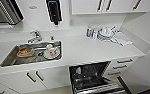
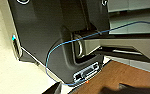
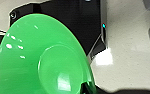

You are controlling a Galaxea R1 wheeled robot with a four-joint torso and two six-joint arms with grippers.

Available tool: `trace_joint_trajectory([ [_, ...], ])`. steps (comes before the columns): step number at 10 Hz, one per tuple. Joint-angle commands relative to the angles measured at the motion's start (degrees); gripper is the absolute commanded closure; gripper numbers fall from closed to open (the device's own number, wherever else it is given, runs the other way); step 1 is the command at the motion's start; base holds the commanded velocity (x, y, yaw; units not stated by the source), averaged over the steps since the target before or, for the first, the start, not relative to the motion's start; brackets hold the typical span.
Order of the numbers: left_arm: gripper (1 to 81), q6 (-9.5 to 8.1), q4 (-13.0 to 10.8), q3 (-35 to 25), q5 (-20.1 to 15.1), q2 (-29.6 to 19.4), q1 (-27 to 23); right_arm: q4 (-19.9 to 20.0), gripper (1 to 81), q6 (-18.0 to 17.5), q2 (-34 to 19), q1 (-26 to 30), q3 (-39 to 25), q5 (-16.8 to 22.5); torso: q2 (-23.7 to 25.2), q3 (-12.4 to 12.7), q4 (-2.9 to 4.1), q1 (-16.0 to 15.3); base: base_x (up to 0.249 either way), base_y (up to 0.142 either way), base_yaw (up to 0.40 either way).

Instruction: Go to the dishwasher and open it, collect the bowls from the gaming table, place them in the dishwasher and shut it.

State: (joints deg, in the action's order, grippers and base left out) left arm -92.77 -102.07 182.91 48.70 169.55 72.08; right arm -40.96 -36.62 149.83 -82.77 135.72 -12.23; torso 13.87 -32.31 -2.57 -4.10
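The dishwasher point(image 1: 91, 78) stands open under the white counter point(image 1: 91, 50), its door folded down and a wire rack showing inside. In the right wrist view a lime green bowl point(image 3: 43, 57) shows very large and close, hanging above the pale floor and the robot's dark base. My right gripper is shut on this bowl, and a dark finger point(image 3: 89, 88) shows at its rim. The left wrist view shows the robot's dark base point(image 2: 51, 37), a blue cable point(image 2: 47, 60) and a brown wood surface point(image 2: 121, 75). The gaming table is out of view.
A steel sink point(image 1: 32, 53) with used dishes and a faucet point(image 1: 35, 36) sits left of the dishwasher. White plates, bottles and a cloth point(image 1: 106, 33) lie at the counter's back right. Drawers point(image 1: 121, 65) flank the dishwasher on the right, white cabinet doors point(image 1: 33, 77) on the left.
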Motion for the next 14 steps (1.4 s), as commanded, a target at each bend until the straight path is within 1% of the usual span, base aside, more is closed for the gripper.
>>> trace_joint_trajectory([
  [1, 1.0, 1.1, 0.65, 0.43, -5.6, 0.0, -0.15, -0.08, 81.1, -5.91, -16.95, 2.3, -15.88, -2.01, 0.0, 0.0, 0.0, 0.0, 0.0, 0.0, 0.0],
  [2, 1.0, 1.19, 0.65, 0.08, -8.1, 0.62, 0.65, -0.08, 81.1, -6.8, -20.95, 3.96, -20.77, -2.01, 0.0, 0.0, 0.0, 0.0, 0.0, 0.0, 0.0],
  [3, 1.0, 1.19, 0.47, -1.06, -10.82, 1.24, 1.35, -0.17, 81.1, -7.85, -25.96, 6.06, -27.18, -1.84, 0.0, 0.0, 0.0, -0.02, 0.0, 0.0, 0.0],
  [4, 1.0, 1.19, 0.47, -2.29, -13.37, 1.59, 1.96, 0.0, 81.1, -8.03, -30.36, 8.87, -32.89, -1.13, 0.0, 0.0, 0.0, 0.0, 0.0, 0.0, 0.0],
  [5, 1.0, 1.1, 0.56, -3.26, -15.13, 1.85, 2.32, 0.0, 81.1, -8.73, -34.14, 11.85, -37.64, -0.78, 0.0, 0.0, 0.0, 0.0, 0.0, 0.0, 0.0],
  [6, 1.0, 1.1, 0.73, -3.61, -15.74, 2.12, 2.93, -0.08, 81.1, -10.04, -37.97, 15.29, -43.39, 1.21, 0.0, 0.0, 0.0, 0.0, 0.0, 0.0, 0.0],
  [7, 1.0, 1.1, 0.65, -3.61, -17.15, 2.47, 3.46, 0.0, 81.1, -10.31, -40.82, 20.12, -48.45, 4.49, 0.0, 0.0, 0.0, 0.0, 0.0, 0.0, 0.0],
  [8, 1.0, 1.1, 0.56, -3.7, -20.29, 3.25, 3.9, 0.61, 81.1, -10.48, -43.26, 24.08, -53.26, 7.9, 0.0, 0.0, 0.0, 0.0, 0.0, 0.0, 0.0],
  [9, 1.0, 1.02, 0.47, -3.96, -22.59, 3.7, 4.34, 1.23, 81.1, -10.75, -44.42, 28.38, -56.09, 10.72, 0.0, 0.0, 0.0, 0.0, 0.0, 0.0, 0.0],
  [11, 1.0, 1.01, 0.65, -4.84, -23.21, 3.96, 5.39, 2.46, 81.1, -11.37, -44.16, 36.3, -59.34, 16.51, 0.0, 0.0, 0.0, 0.0, 0.0, 0.0, 0.0],
  [12, 1.0, 1.01, 0.82, -4.84, -23.21, 4.05, 6.18, 2.73, 81.1, -12.5, -43.37, 39.91, -60.92, 18.99, 0.0, 0.0, 0.0, -0.02, 0.0, 0.0, 0.0],
  [13, 1.0, 1.01, 0.91, -4.84, -24.18, 4.14, 6.71, 2.73, 81.1, -13.39, -42.58, 43.77, -62.43, 19.87, 0.0, 0.0, 0.0, -0.02, 0.0, 0.0, 0.0],
  [14, 1.0, 1.01, 0.91, -5.1, -27.23, 4.57, 7.07, 3.33, 81.1, -14.35, -41.27, 48.61, -63.74, 22.47, 0.0, 0.0, 0.0, -0.02, 0.0, 0.0, 0.0],
])
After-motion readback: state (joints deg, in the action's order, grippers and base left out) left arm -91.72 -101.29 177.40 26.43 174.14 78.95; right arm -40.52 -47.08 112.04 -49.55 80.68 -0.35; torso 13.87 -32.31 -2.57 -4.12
